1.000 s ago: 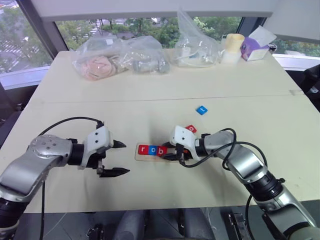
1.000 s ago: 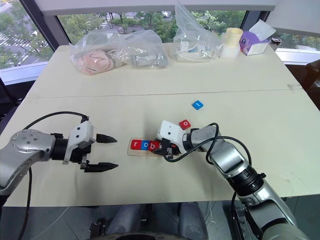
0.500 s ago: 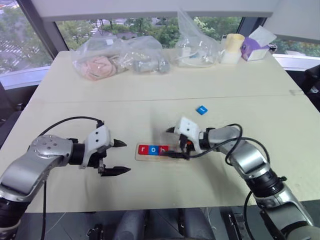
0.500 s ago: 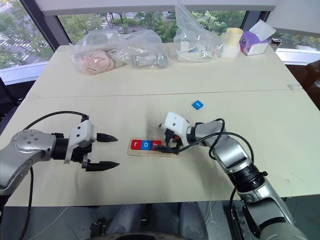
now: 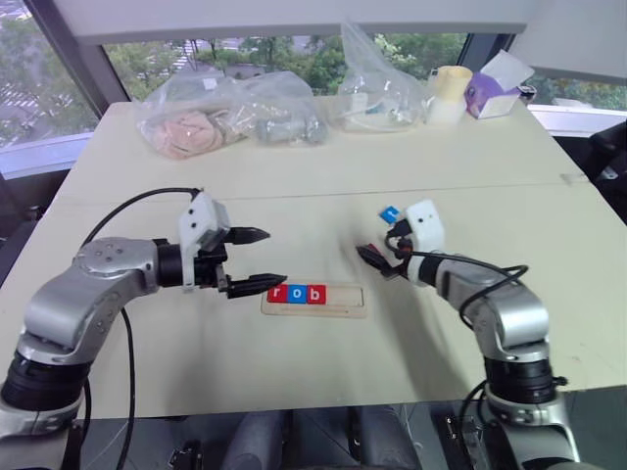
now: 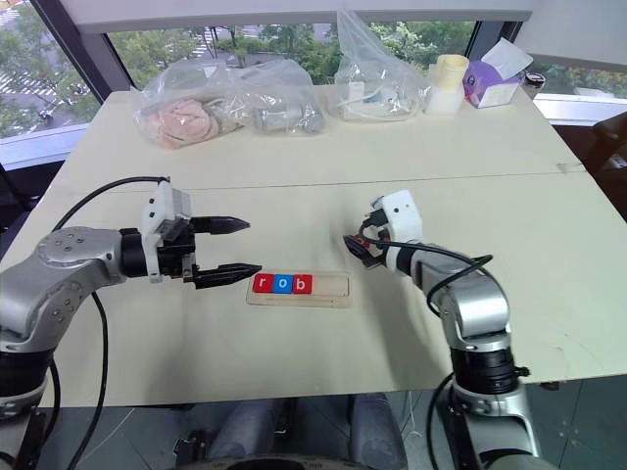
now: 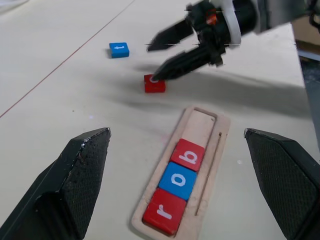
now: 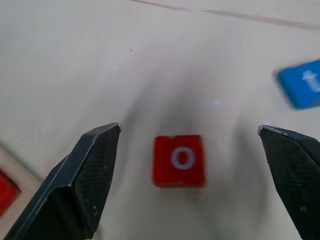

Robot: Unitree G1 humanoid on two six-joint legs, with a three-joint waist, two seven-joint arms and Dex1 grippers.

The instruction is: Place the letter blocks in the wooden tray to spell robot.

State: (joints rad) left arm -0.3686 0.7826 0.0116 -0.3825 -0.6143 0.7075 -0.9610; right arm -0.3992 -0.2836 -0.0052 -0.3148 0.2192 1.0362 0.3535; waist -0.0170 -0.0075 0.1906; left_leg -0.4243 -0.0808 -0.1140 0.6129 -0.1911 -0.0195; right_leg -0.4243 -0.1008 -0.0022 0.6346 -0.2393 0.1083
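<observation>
The wooden tray [image 5: 343,300] lies at the table's middle with three letter blocks at its left end: red r [image 5: 277,293], blue o [image 5: 297,293], red b [image 5: 315,293]. Its right part [image 7: 200,125] is bare. A loose red o block [image 8: 179,160] lies on the table beyond the tray's right end. My right gripper [image 8: 189,128] hovers open over this block, one finger on each side, apart from it. The blue t block [image 5: 390,212] lies farther back. My left gripper [image 5: 269,258] stands open and holds nothing, just left of the tray's left end.
Clear plastic bags [image 5: 191,122] with contents line the table's far side, next to a pale cup [image 5: 451,93] and a purple box [image 5: 495,88]. Bare tabletop lies to the right of the tray and in front of it.
My right gripper opened, left the red b block in the tray and swung back and right over the red o block. My left gripper rose and moved right toward the tray.
</observation>
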